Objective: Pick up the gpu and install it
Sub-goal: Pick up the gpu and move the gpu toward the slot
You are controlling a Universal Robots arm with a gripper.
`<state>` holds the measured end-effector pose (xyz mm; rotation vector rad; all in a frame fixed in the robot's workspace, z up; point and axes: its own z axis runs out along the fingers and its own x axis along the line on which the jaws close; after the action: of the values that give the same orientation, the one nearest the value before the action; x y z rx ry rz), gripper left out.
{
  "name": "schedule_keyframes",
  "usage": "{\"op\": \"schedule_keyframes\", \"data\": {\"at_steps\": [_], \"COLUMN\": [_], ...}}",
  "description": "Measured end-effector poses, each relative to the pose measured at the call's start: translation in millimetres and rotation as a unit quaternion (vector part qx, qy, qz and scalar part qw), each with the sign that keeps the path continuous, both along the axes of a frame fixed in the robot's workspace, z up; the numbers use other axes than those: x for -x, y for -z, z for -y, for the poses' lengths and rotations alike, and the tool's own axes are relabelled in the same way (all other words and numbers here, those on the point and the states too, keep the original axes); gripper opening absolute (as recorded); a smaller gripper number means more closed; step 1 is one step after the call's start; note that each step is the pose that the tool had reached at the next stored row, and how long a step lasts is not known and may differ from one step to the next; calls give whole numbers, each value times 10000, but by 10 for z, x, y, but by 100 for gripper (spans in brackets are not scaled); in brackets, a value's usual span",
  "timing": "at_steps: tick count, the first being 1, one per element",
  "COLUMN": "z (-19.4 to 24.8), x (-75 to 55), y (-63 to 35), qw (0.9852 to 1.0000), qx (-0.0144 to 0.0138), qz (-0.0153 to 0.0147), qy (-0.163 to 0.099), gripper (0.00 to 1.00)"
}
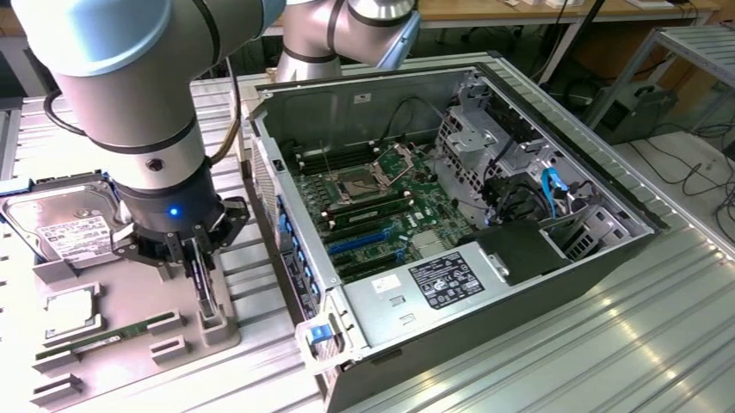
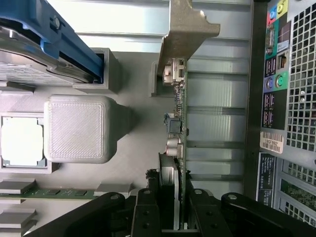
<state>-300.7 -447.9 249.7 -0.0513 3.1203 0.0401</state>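
The gpu (image 2: 177,129) is held by the gripper (image 2: 172,217). The jaws are closed to a narrow gap, and one black finger (image 2: 148,210) is pressed on each side of the card. The card is stood on its edge. Its silver bracket (image 2: 186,24) is seen at the end far from the fingers. In the exterior view that end is seen at a small gray stand (image 1: 215,325). Whether the card is touching the stand cannot be told. The stand is set on a gray tray (image 1: 120,288) on the exterior view's left.

A thin memory stick (image 1: 109,338) is laid in the tray near the card. A square chip (image 1: 69,314) is set just beside the stick. A hard drive (image 1: 64,225) is seen farther back on the tray. The tray is placed on a ribbed metal table (image 1: 574,344).

An open case (image 1: 626,202) is laid on its side on the exterior view's right, just beside the tray. A green board (image 1: 379,202) with blue slots (image 1: 350,245) is seen inside it. The gpu is outside the case, over the tray.
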Motion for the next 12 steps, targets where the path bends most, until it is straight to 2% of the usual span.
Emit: {"op": "schedule_keyframes", "data": {"at_steps": [12], "z": [0], "x": [0], "y": [-115], "qw": [10000], "qx": [0], "qz": [0], "qy": [0], "gripper": [28]}}
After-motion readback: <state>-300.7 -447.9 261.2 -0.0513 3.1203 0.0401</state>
